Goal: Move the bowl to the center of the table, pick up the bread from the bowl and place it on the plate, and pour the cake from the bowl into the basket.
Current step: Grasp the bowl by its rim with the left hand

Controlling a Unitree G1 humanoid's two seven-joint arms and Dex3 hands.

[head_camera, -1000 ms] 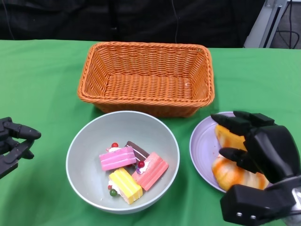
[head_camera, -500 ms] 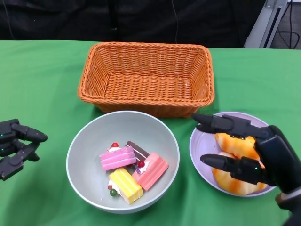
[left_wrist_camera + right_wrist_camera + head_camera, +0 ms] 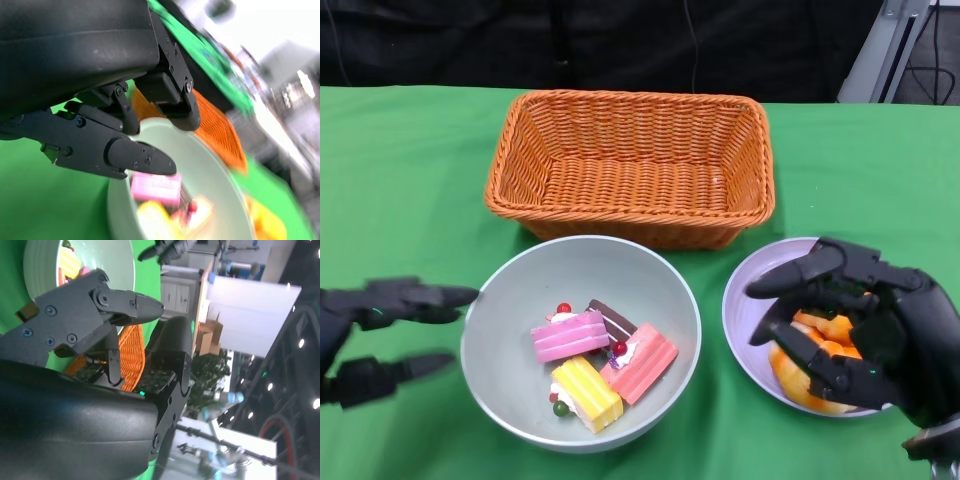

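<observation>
The grey bowl (image 3: 570, 268) stands mid-table in the head view and holds several pieces of cake (image 3: 602, 362). On the purple plate (image 3: 744, 312) to its right lies the orange bread (image 3: 792, 372). My right hand (image 3: 865, 328) hovers over the bread with its fingers apart and half curled, holding nothing. My left hand (image 3: 382, 328) is open beside the bowl's left rim, its fingertips close to the rim but apart from it. The left wrist view shows the bowl (image 3: 212, 170) and cake (image 3: 155, 186) just beyond my fingers (image 3: 117, 152). The orange basket (image 3: 630, 165) stands empty behind the bowl.
The basket's front wall nearly touches the bowl's far rim. The plate sits close to the bowl's right side. Green cloth (image 3: 400, 180) covers the table. The right wrist view shows the bowl (image 3: 116, 270) and basket (image 3: 133, 356) past my fingers (image 3: 100, 305).
My left hand has moved right, toward the bowl, with its fingers stretched out. My right hand's fingers have drawn back and curled in over the bread. The bowl, plate and basket have not moved.
</observation>
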